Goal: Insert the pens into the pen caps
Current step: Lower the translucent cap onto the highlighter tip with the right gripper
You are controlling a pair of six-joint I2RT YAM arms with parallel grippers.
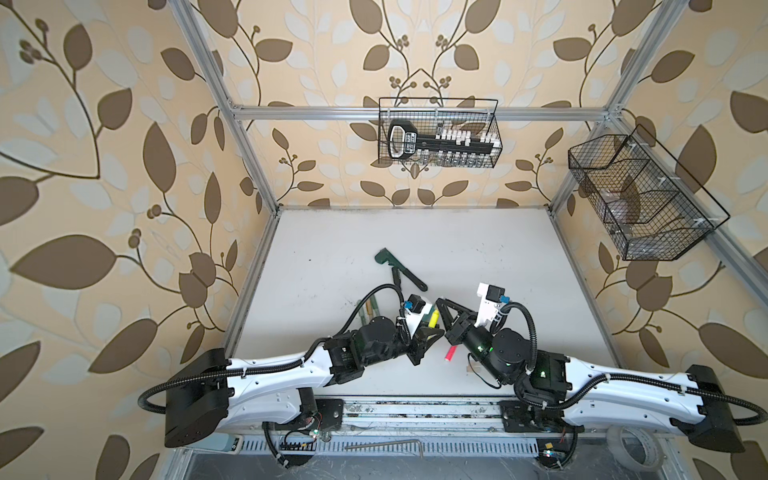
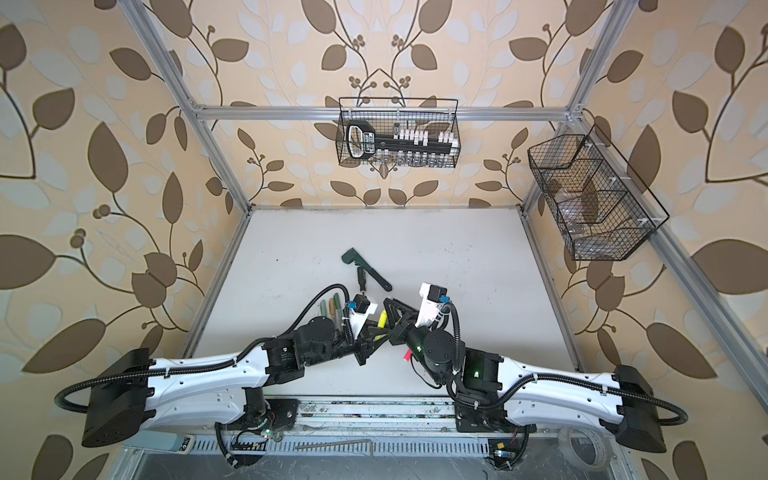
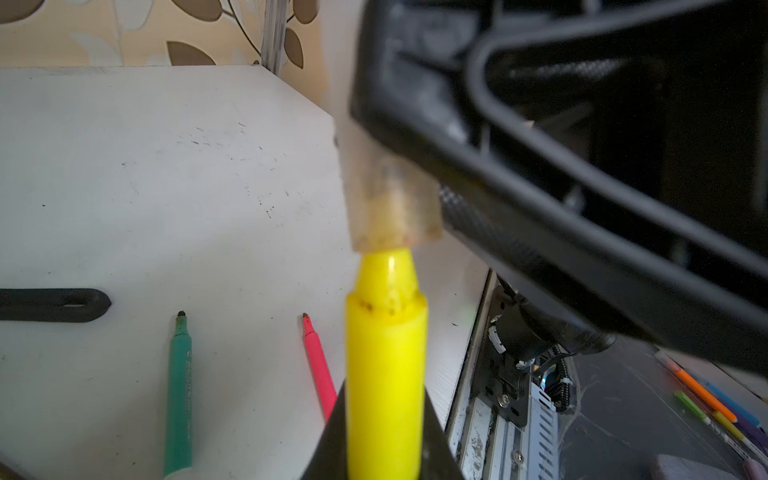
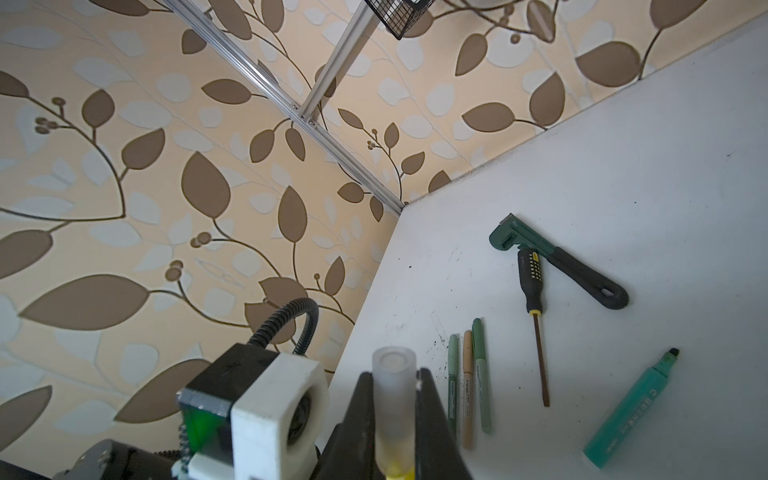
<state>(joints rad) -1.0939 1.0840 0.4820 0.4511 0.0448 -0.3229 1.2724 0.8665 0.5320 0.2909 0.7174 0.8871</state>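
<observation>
Both grippers busy: left gripper (image 3: 384, 449) clamped on yellow pen (image 3: 386, 353), right gripper (image 4: 395, 415) clamped on clear cap (image 4: 394, 374); nib inside cap mouth.

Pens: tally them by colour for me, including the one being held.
Green: 3 (darker green slim pen, grey-green slim pen, teal marker)
Gold-brown: 1 (gold-brown slim pen)
Yellow: 1 (yellow marker, held in the left gripper)
Pink: 1 (pink marker)
Total: 6
</observation>
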